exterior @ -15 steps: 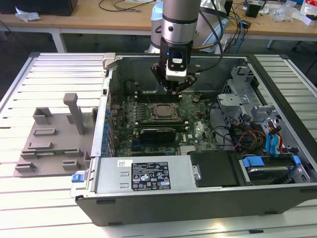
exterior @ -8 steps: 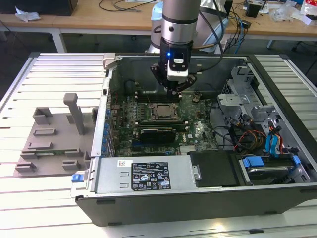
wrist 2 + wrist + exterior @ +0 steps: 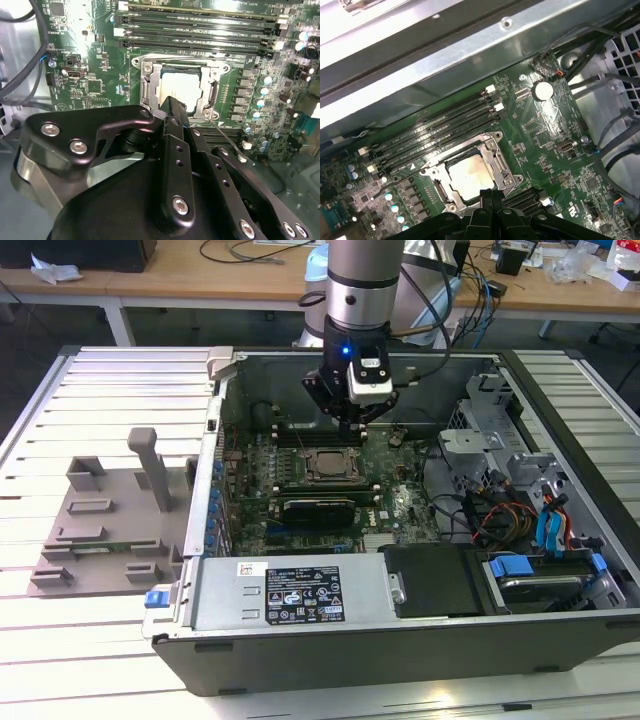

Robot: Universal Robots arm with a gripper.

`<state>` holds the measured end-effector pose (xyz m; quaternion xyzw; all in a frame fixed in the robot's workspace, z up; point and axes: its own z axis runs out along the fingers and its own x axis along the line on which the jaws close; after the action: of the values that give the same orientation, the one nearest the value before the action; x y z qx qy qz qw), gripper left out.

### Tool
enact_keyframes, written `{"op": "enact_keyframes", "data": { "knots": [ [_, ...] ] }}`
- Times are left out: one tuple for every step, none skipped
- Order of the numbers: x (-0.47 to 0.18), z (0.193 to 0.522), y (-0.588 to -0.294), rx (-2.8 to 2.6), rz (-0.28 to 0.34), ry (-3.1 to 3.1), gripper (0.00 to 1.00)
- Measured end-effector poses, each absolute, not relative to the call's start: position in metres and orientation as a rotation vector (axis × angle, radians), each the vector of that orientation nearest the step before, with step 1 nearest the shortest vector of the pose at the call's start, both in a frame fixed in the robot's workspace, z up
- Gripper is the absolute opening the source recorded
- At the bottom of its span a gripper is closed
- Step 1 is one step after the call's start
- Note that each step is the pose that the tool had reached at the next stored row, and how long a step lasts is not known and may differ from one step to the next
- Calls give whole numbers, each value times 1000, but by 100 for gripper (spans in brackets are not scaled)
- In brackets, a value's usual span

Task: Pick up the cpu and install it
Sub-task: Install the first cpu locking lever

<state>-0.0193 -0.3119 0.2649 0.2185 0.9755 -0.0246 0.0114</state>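
Cpu (image 3: 181,86): pale silver-grey top, plain, no pattern; same tone in the first wrist view (image 3: 470,173). Socket frame (image 3: 150,80) around it: bright bare-metal silver.
Motherboard (image 3: 545,130): dark green, speckled with small silver and black parts. Memory slots (image 3: 200,30): black, white end clips, running as parallel stripes.
Gripper (image 3: 172,117): matt black links, silver screw heads.
Arm (image 3: 365,280): silver-grey with black bands, small blue light at the wrist.
Case (image 3: 300,660): dark grey outside, bare-metal grey inside; blue clips at its front edge.
Tray (image 3: 100,530): flat mid-grey.
Table (image 3: 60,670): white slats, dark gaps between.
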Motion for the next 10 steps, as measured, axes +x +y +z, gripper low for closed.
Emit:
{"op": "enact_keyframes", "data": {
  "knots": [
    [-19, 265, -312, 666, -77, 3046, 11],
    [-19, 265, -312, 654, -76, 3048, 11],
    [-19, 265, -312, 636, -76, 3051, 11],
    [-19, 265, -312, 625, -76, 3054, 11],
    [-19, 265, -312, 614, -76, 3056, 11],
    [-19, 265, -312, 601, -76, 3058, 11],
    [-19, 265, -312, 582, -75, 3061, 11],
    [-19, 265, -312, 571, -75, 3063, 11],
    [-19, 265, -312, 560, -75, 3065, 11],
    [-19, 265, -312, 542, -75, 3068, 11]
  ]
}}
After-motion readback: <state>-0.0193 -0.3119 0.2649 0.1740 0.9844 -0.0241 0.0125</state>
